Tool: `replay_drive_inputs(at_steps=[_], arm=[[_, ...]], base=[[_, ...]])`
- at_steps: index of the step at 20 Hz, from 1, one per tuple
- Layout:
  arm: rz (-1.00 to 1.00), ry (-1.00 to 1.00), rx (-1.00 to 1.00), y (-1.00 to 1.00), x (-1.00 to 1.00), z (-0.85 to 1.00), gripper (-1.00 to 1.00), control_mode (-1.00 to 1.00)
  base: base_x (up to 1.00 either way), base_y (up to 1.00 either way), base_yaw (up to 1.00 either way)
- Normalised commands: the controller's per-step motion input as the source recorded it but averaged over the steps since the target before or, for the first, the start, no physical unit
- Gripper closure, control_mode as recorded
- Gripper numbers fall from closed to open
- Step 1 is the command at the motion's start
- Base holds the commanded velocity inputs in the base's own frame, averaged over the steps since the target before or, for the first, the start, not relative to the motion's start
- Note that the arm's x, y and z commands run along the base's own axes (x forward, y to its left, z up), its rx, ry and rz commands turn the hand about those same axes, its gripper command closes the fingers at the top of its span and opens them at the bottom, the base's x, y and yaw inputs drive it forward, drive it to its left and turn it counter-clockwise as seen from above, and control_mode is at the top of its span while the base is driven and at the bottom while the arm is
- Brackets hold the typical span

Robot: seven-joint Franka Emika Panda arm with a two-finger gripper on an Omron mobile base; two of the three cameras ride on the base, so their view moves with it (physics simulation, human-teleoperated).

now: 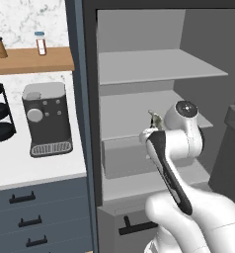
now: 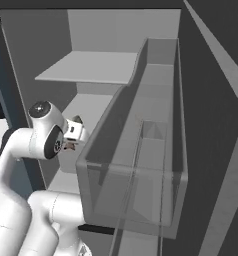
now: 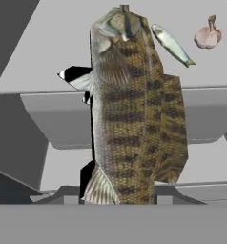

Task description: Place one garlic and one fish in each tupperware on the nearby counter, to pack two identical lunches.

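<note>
A stout brown mottled fish (image 3: 134,114) stands between the fingers of my gripper (image 3: 118,193), which is shut on it just above a grey fridge shelf (image 3: 39,57). Behind it on that shelf lie a slim silvery fish (image 3: 171,45) and a pinkish-white garlic (image 3: 208,34). From the left base, the gripper (image 1: 154,121) reaches into the open fridge at the middle shelf, with a bit of the fish (image 1: 155,117) at its tip. In the right base view the gripper (image 2: 76,131) points into the same shelf. The white counter (image 1: 35,168) lies to the left. The tupperware is out of view.
The fridge has an upper shelf (image 1: 159,64) and a grey drawer (image 1: 122,158) below my hand. A clear door bin (image 2: 141,165) juts out close on the right. A dark coffee machine (image 1: 45,118) stands on the counter under a wooden shelf (image 1: 30,59).
</note>
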Motion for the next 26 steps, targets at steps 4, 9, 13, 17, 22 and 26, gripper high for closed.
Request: replay_drive_inputs(at_steps=[4,9,13,17,22,26], arm=[[-0.01,0.01,0.0,-0.06,-0.78,0.0,1.0,-1.0],[0.0,0.0,0.0,-0.01,-0.34,0.0,1.0,1.0],[0.0,0.0,0.0,0.0,0.0,0.0,1.0,1.0],[0.0,0.0,0.0,0.0,0.0,0.0,1.0,1.0],[0.0,0.0,0.0,0.0,0.0,0.0,1.0,1.0],[0.0,0.0,0.0,0.0,0.0,0.0,1.0,1.0]], base=[[0.0,0.0,0.0],[-0.59,0.0,0.0],[-1.0,0.0,0.0],[-0.8,0.66,0.01],[-0.11,1.0,0.0],[0.0,1.0,0.0]])
